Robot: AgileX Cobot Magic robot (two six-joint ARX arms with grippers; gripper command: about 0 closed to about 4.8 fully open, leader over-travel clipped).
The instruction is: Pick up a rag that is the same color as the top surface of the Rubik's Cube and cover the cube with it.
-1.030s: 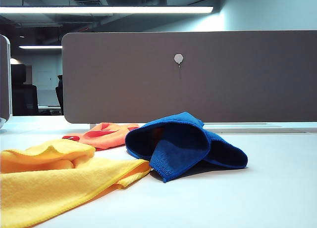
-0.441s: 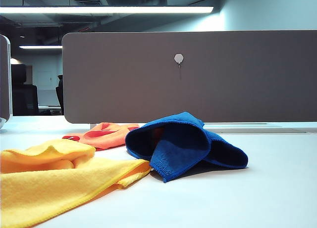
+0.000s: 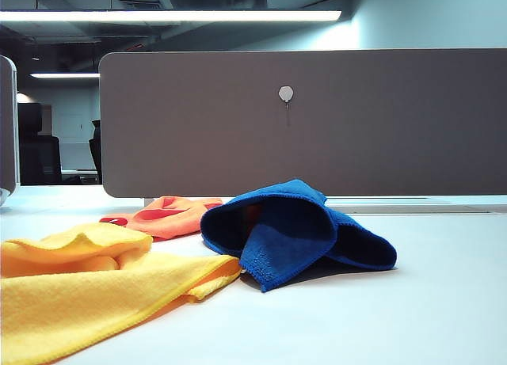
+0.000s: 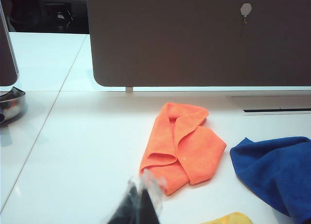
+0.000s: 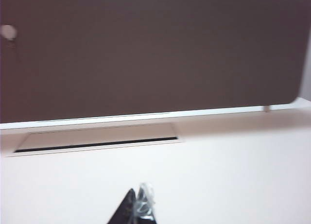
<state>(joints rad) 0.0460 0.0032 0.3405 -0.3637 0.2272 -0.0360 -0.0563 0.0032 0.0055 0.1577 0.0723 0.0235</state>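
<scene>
L claw (image 4: 145, 185) closed, empty, R claw (image 5: 138, 197) same

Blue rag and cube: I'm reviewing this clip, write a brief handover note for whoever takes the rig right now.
Left gripper: shut, holding nothing, raised over the table near the orange cloth.
Right gripper: shut, empty, over bare table by the partition.
Blue rag: draped in a tented heap mid-table, beside the yellow cloth.
Cube: not visible in any view, presumably under the rag.
Done: rag placed, both grippers clear of it.
Left: confirm the cube is fully covered.
</scene>
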